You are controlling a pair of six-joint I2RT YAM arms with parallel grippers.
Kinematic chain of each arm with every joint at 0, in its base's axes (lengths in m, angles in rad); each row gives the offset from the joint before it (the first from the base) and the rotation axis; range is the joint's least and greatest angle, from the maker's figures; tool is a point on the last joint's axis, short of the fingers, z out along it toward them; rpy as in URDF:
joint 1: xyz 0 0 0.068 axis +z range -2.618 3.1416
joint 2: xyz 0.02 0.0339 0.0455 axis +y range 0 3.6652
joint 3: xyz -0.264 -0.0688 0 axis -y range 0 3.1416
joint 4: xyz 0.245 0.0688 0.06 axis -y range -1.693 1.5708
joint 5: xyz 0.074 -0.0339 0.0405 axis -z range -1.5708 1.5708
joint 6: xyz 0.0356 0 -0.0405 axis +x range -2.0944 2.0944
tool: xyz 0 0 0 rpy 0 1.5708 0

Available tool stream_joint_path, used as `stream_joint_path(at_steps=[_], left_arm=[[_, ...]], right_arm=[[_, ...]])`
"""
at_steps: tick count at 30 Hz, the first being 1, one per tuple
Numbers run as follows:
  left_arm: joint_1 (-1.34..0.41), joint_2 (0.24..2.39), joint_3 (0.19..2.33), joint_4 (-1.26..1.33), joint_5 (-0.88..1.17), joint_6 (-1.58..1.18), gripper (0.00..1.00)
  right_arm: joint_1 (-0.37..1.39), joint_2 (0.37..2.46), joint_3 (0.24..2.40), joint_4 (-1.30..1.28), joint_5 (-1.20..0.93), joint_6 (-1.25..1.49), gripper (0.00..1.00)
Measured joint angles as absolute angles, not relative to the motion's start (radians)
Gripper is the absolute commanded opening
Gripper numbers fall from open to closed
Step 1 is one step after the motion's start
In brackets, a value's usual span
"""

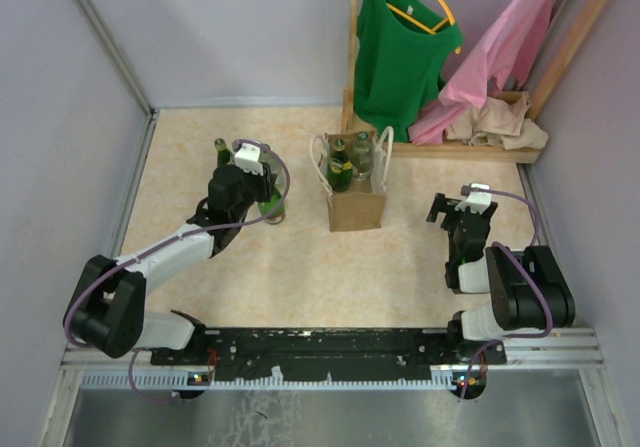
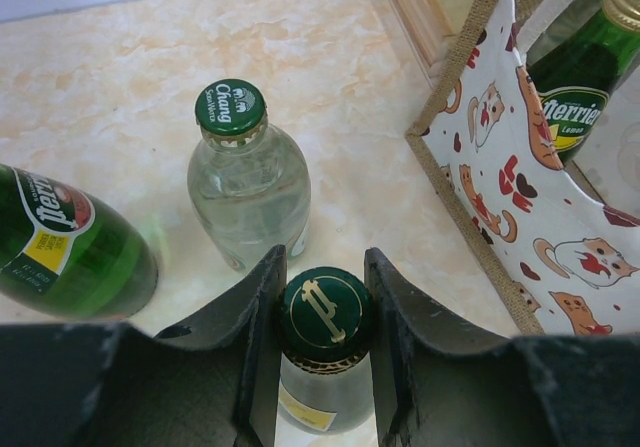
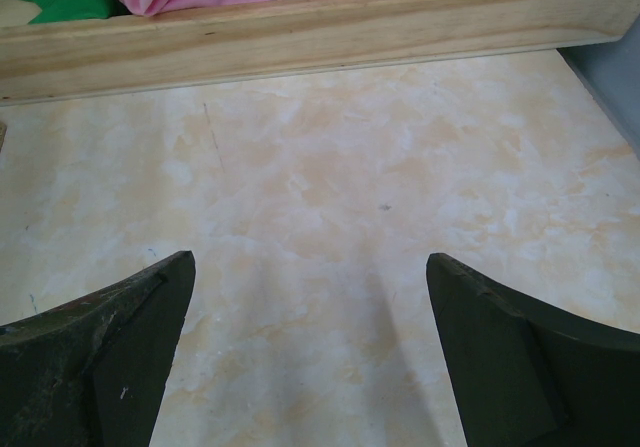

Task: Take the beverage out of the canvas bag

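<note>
Standing upright, cap up, bottle (image 2: 325,314) sits clamped in left claw (image 2: 325,259).

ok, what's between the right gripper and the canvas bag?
Nothing. In the top external view the tabletop between the right gripper and the canvas bag is bare; the bottles near there stand inside the bag, not in that gap.

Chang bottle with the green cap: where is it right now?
Left wrist view: the Chang bottle stands on the table just beyond the left gripper, which clamps another green-capped bottle, with the canvas bag off to its right.
</note>
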State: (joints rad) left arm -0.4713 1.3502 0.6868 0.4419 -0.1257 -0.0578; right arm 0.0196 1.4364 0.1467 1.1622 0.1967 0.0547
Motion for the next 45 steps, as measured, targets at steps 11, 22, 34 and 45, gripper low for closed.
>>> stream_joint_path(at_steps=[11,22,34,45], left_arm=[[-0.471,1.373,0.688,0.482,-0.088,-0.076,0.46],[-0.471,1.365,0.722,0.527,-0.070,-0.075,0.67],[-0.481,1.290,0.916,0.487,-0.054,0.007,0.70],[-0.627,1.467,1.301,0.389,0.160,0.112,0.70]], right_arm=[[0.020,1.436,0.147,1.162,0.197,0.055,0.99],[0.020,1.436,0.147,1.162,0.197,0.055,0.99],[0.020,1.436,0.147,1.162,0.197,0.055,0.99],[0.020,1.436,0.147,1.163,0.197,0.055,0.99]])
